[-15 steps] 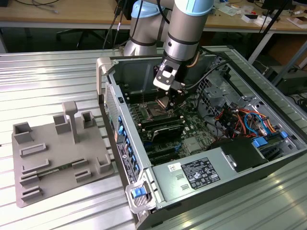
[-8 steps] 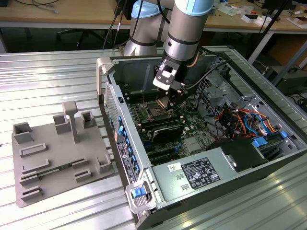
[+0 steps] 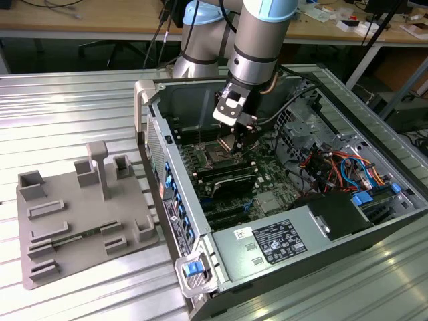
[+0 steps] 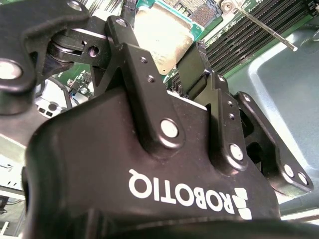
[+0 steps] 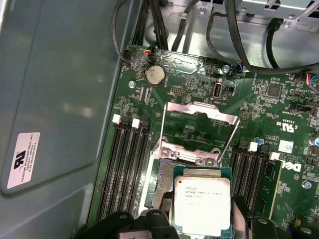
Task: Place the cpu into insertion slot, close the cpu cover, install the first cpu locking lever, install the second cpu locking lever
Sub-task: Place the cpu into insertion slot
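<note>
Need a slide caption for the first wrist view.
Hand holds the cpu over the green motherboard, next to the cpu cover, which is hinged open.

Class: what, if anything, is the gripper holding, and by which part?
The gripper holds the chip, pinched by two opposite side edges.

We see a silver-grey tubular arm [image 3: 257,40] with pale blue joint caps [image 3: 200,13]. Just above the claw [image 3: 242,142] sits a white bracket [image 3: 229,107]. The claw is matt black, its linked fingers [image 4: 144,89] pinned by round silvery screws [image 4: 169,128], with white lettering [image 4: 182,191] behind them across its body.
</note>
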Motion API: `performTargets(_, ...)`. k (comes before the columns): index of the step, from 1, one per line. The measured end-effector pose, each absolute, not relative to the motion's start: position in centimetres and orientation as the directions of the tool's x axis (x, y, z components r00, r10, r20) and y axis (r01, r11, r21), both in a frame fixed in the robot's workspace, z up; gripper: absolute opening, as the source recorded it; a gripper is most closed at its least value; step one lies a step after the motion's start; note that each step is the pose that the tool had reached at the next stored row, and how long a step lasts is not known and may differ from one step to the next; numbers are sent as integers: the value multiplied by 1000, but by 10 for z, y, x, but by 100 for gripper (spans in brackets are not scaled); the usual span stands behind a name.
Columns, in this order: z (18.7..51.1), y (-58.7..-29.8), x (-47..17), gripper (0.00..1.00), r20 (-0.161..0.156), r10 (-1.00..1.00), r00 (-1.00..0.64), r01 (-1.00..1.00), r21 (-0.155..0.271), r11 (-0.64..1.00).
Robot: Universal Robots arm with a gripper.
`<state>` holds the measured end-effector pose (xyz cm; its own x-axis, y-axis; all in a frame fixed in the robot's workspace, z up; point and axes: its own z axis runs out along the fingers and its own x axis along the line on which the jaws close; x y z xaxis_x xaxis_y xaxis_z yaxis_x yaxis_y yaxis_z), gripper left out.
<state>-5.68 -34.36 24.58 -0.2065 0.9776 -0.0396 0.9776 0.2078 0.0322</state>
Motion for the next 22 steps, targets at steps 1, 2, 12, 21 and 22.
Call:
performTargets(1,246,-344,-57,55,-40,978,-205,978,32,207)
performTargets(2,246,-344,-57,55,-40,978,-205,978,32,206)
performTargets(12,246,-344,-57,55,-40,980,-196,980,32,197)
performTargets(21,246,-344,-57,55,-40,982,-187,982,32,188)
performTargets(22,246,-344,-57,55,-40,982,-186,982,32,187)
